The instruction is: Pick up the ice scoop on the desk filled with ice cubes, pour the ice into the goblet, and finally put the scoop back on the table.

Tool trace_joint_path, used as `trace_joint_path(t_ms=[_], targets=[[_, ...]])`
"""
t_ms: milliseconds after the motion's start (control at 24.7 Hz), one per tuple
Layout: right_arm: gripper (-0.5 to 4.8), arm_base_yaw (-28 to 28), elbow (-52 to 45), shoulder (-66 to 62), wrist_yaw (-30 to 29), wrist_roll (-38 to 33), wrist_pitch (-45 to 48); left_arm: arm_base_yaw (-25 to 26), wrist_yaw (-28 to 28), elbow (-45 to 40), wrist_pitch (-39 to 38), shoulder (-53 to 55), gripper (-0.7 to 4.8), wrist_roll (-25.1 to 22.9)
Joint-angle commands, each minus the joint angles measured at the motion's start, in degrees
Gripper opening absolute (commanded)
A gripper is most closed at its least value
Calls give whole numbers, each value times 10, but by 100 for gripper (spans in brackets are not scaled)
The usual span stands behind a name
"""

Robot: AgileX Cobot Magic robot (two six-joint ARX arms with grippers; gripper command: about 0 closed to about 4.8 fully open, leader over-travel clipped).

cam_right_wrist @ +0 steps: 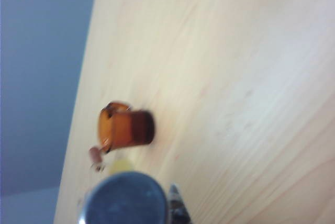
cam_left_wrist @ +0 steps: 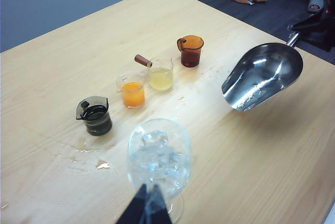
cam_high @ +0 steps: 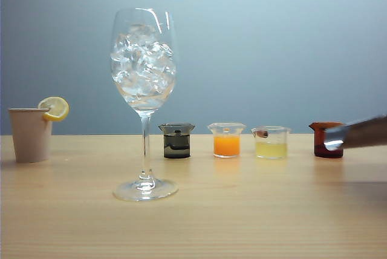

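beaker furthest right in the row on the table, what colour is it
Amber brown: the rightmost beaker shows best in the left wrist view, beside the pale yellow one.

A beige cup point(cam_high: 30, 134) with a lemon slice point(cam_high: 55, 108) stands far left of the orange beaker point(cam_high: 227, 140); a dark beaker point(cam_high: 176, 141) just left; pale-yellow beaker point(cam_high: 271, 143) and amber beaker point(cam_high: 323, 140) rightward.
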State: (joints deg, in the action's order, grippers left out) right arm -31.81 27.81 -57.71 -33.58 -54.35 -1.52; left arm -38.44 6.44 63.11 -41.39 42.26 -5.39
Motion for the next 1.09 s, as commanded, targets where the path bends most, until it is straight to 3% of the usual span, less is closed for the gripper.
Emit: trace_joint_path(t_ms=[41,324,567,1094], targets=[[-5,-14,1,-19,-8,4,38,1,3,3,10,-1,-5,-2],[-5,-31,1,-89,-11,4,126,1,3,3,10,-1,-5,-2],[-5,-31,1,-108,-8,7,146,1,3,3,12,-1,-5,-2],[-5,-46,1,-132,56,13,187,1,2,3,12,-1,-5,-2]])
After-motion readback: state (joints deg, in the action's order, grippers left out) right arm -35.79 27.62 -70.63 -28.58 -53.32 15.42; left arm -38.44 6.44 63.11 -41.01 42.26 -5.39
